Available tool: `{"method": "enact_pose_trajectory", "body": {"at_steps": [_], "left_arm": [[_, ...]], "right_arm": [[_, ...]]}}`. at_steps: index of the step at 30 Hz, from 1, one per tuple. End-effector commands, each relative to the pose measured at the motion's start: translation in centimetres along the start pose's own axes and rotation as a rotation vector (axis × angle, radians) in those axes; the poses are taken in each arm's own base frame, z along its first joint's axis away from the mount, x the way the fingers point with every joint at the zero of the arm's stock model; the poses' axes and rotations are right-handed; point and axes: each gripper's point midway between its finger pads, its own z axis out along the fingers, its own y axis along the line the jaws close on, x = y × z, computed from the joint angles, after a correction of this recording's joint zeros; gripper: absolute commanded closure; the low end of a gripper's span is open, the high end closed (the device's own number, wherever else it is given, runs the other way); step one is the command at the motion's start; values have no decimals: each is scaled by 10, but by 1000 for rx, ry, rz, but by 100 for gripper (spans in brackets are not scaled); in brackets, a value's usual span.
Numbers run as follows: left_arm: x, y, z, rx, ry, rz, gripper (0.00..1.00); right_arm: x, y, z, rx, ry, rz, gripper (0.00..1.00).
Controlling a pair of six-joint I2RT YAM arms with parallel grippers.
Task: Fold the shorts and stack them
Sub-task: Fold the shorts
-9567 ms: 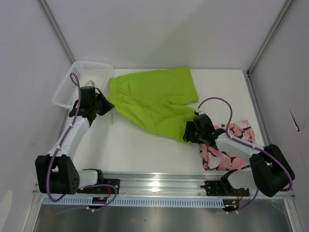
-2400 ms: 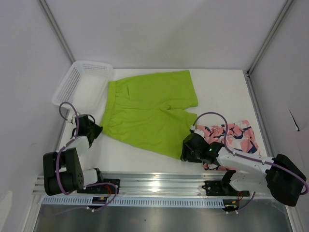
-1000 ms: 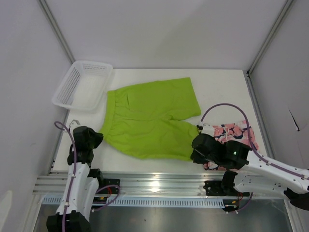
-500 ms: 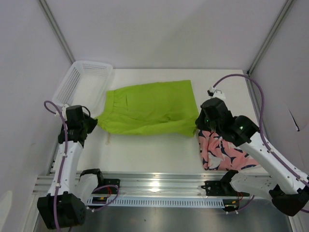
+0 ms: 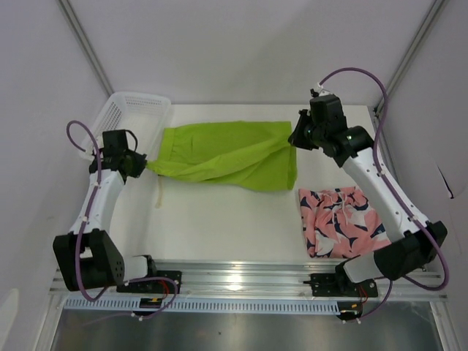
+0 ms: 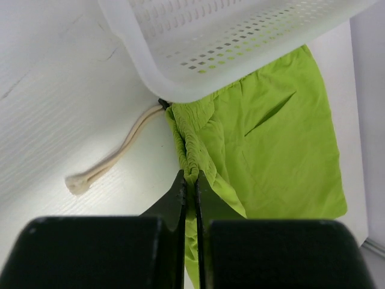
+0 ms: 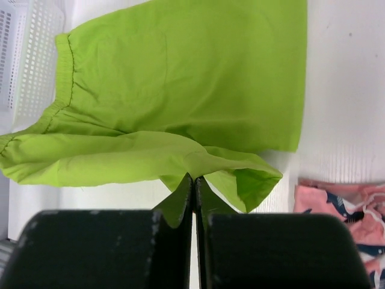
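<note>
Lime green shorts point(image 5: 227, 155) are stretched between two hands above the desk point(image 5: 219, 219), just beside the white basket point(image 5: 117, 121). The left hand point(image 5: 143, 167), nearest the basket, is clenched on the gathered waistband. The right hand point(image 5: 295, 139), at the end away from the basket, is clenched on a leg hem. The pink printed shorts point(image 5: 342, 221) lie on the desk, well apart from the basket.

The lime shorts point(image 5: 227, 150) and pink shorts point(image 5: 340, 219) are matt cloth; the basket point(image 5: 140, 96) is perforated white plastic.
</note>
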Motion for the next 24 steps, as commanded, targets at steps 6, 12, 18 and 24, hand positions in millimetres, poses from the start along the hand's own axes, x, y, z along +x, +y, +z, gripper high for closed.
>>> {"method": "enact_pose_trajectory", "body": {"at_steps": [6,12,18,24], "left_arm": [[-15,-51,37,-2,65,-80,100],[-31,-80,32,54,51,-94,100],[-20,-66,13,98,37,-65,100],[7,-25,-15,108,57,-32,100]], "right_arm": [[-63,10,41,-93,-35,5,100],[-76,-3,61,-103,-20,32,100],[-47,-3,50,-144,25,34,100],[-14,12,-16,-191,2,-9,100]]}}
